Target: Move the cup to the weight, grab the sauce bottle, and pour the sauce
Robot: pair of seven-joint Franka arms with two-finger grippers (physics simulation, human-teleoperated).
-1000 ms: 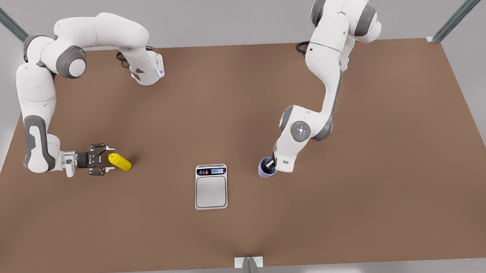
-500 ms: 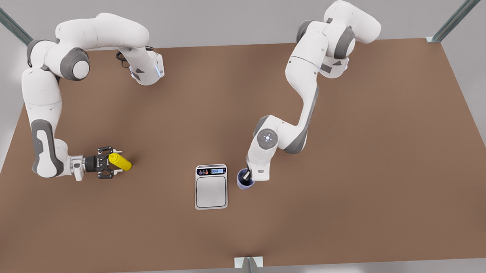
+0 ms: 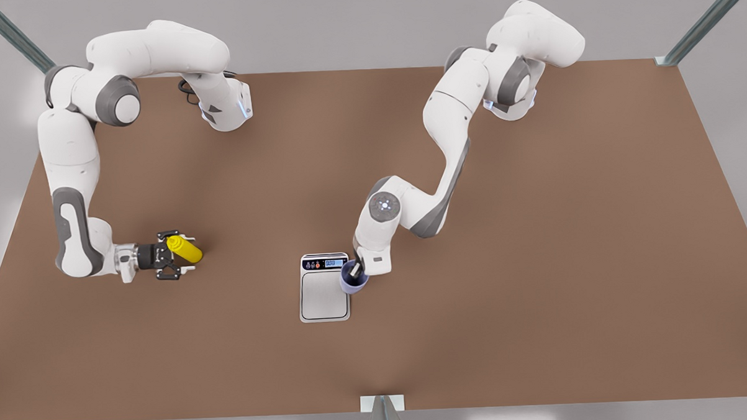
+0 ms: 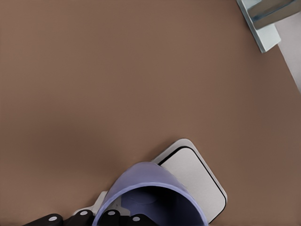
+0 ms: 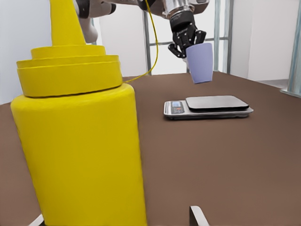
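The lavender-blue cup (image 3: 353,281) hangs in the air over the weight's edge on the front view's right, with my left gripper (image 3: 356,270) shut on its rim. The left wrist view shows the cup (image 4: 150,197) above a corner of the weight (image 4: 197,179). The weight (image 3: 324,294) is a flat silver scale with a dark display strip. The yellow sauce bottle (image 3: 187,250) stands upright on the front view's left. My right gripper (image 3: 185,254) is open, one finger on each side of the bottle (image 5: 80,141). Farther off in the right wrist view are the cup (image 5: 201,63) and the weight (image 5: 207,107).
Everything rests on a brown table (image 3: 536,229). A metal bracket (image 3: 382,403) sits at the middle of its near edge. Slanted metal posts (image 3: 708,18) rise at the back corners.
My left gripper has carried the cup toward the front view's left, from open table to the weight's edge. My right gripper has slid forward around the sauce bottle.
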